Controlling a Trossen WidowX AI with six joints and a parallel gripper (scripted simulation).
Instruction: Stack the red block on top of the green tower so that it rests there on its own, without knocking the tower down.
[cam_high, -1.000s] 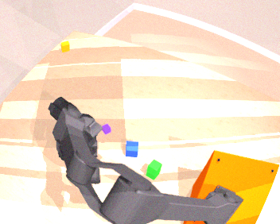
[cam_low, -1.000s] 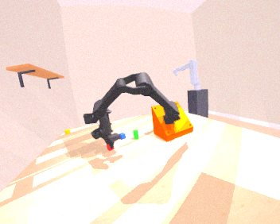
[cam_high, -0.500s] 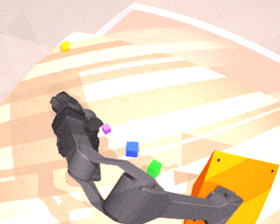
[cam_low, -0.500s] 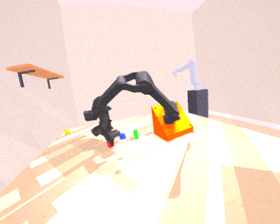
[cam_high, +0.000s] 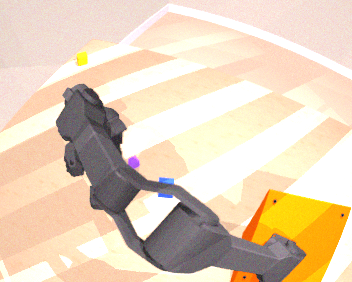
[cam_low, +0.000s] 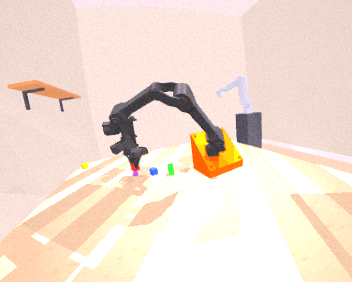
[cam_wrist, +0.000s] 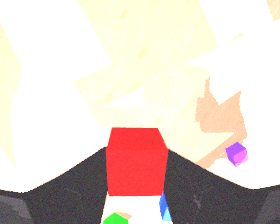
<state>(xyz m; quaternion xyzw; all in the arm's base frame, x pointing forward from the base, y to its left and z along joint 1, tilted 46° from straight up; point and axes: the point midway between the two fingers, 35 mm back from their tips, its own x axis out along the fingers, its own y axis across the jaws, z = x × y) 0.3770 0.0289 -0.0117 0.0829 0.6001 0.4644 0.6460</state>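
Observation:
The red block (cam_wrist: 136, 167) (cam_low: 134, 168) is between the fingers of my gripper (cam_wrist: 134, 153) (cam_low: 135, 167), which is shut on it. In the exterior view the block is raised and shows just above the purple block in the picture. The green tower (cam_low: 171, 169) (cam_wrist: 116, 219) stands upright to the right of the gripper in the exterior view, beyond the blue block; the wrist view shows only its tip at the bottom edge. In the top view the arm hides the tower, the red block and the fingertips.
A blue block (cam_high: 166, 187) (cam_low: 154, 171) (cam_wrist: 164, 207) stands between the gripper and the tower. A small purple block (cam_high: 133, 162) (cam_low: 135, 174) (cam_wrist: 236, 154) is near the gripper. A yellow block (cam_high: 82, 58) (cam_low: 84, 165) lies far off. The orange base (cam_high: 310, 220) (cam_low: 226, 162) carries the arm.

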